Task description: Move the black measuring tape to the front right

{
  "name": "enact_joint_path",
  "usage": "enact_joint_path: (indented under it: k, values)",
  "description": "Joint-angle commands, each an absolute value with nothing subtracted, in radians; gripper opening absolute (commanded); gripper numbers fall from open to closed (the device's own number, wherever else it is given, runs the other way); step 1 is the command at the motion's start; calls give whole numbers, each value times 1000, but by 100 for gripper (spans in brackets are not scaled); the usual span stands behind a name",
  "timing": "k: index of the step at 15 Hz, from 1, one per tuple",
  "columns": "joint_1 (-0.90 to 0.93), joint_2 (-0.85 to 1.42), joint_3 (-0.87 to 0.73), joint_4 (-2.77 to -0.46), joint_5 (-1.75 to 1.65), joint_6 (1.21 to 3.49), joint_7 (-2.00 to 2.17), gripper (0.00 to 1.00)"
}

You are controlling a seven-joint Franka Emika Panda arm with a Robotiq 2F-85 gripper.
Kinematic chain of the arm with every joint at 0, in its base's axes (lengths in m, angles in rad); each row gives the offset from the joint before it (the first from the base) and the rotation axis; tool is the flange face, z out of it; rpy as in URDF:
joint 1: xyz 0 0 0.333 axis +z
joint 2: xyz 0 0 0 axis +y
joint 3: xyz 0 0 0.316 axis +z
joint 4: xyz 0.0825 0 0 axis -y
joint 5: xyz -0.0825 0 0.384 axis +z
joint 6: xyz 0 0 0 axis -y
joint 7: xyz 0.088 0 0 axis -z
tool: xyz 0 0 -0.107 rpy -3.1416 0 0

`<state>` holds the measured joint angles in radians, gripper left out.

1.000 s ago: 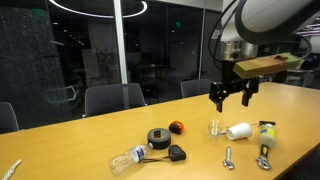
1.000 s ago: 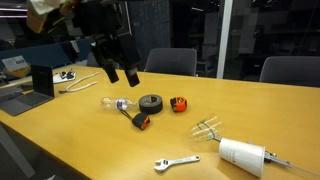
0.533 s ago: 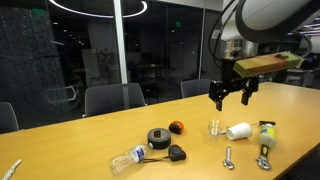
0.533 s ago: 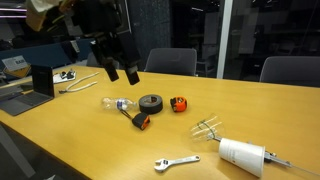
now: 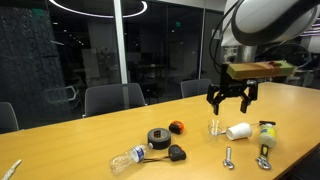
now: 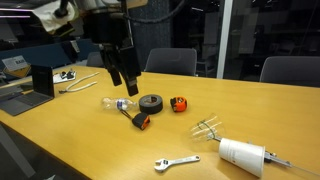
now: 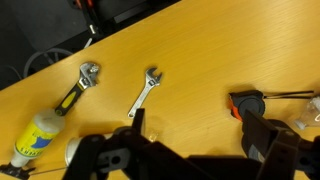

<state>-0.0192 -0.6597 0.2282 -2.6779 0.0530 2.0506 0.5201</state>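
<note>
The black measuring tape [image 5: 176, 152] lies on the wooden table, in front of the black ring-shaped roll [image 5: 157, 136]. In an exterior view it shows a thin orange edge [image 6: 141, 121]. The wrist view shows what looks like the same tape at the right [image 7: 247, 103]. A small orange-and-black object [image 5: 178, 127] sits behind the roll [image 6: 151, 103], and it shows in both exterior views [image 6: 180, 104]. My gripper [image 5: 231, 101] [image 6: 123, 86] is open and empty. It hangs above the table, well away from the tape, and its fingers fill the bottom of the wrist view [image 7: 200, 140].
A clear plastic bottle [image 5: 128, 158] lies beside the tape. A white cup [image 5: 238, 131], a clear fork-like piece [image 5: 214, 127], a glue bottle [image 5: 266, 133] and wrenches [image 5: 229, 157] lie to one side. A laptop [image 6: 40, 80] sits at the table end. Chairs stand behind.
The gripper has shifted slightly lower, and its wrist has turned. The objects on the table have not moved.
</note>
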Motion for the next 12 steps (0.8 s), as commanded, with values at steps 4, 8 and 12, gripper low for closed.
enact_joint_path:
  k: [4, 8, 12]
  values:
    - [-15, -335, 175, -2583, 247, 2237, 619, 100]
    - [24, -118, 174, -2487, 305, 2385, 577, 100]
    - [64, 68, 165, -2369, 339, 2442, 540, 100]
